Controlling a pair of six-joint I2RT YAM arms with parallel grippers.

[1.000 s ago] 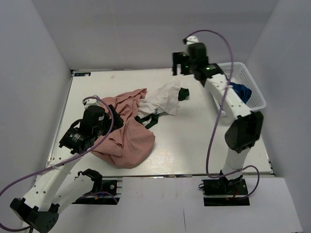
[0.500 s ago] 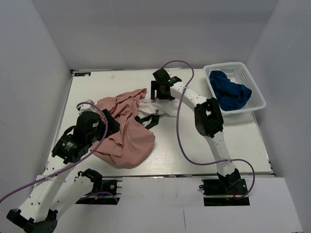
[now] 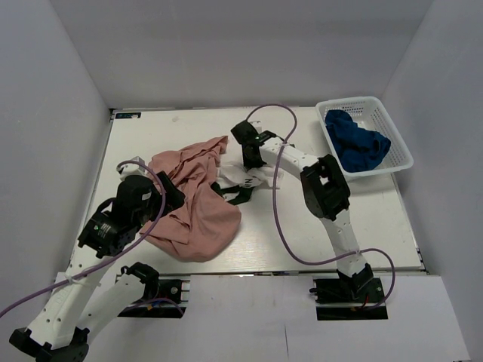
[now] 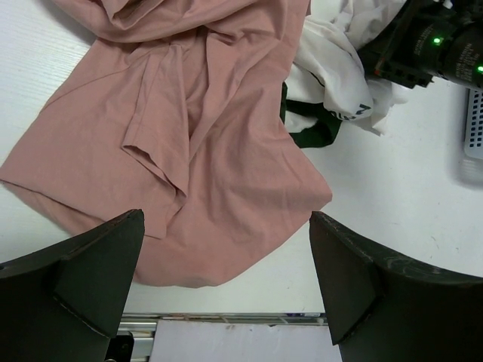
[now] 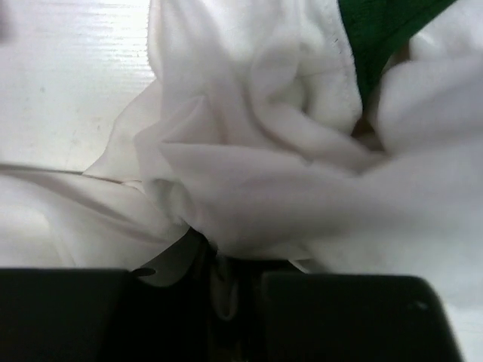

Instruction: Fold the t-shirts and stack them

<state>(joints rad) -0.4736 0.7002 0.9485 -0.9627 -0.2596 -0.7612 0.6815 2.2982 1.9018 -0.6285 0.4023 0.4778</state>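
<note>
The right end effector [image 5: 230, 298] left the basket [image 3: 351, 100] and pinched the white t-shirt [image 5: 249, 158].

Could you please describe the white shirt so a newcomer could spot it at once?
Find the pink shirt heaped on the left half of the table. The white shirt lies crumpled at its right edge, the only one with dark green trim.

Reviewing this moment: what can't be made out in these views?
Top view: right pincer tips, hidden under its own wrist in the white t-shirt.
Left wrist view: white t-shirt's dark lettering, too small to read; basket cut by right edge.
Right wrist view: green cloth, cut off by top edge; trim or separate garment unclear.
</note>
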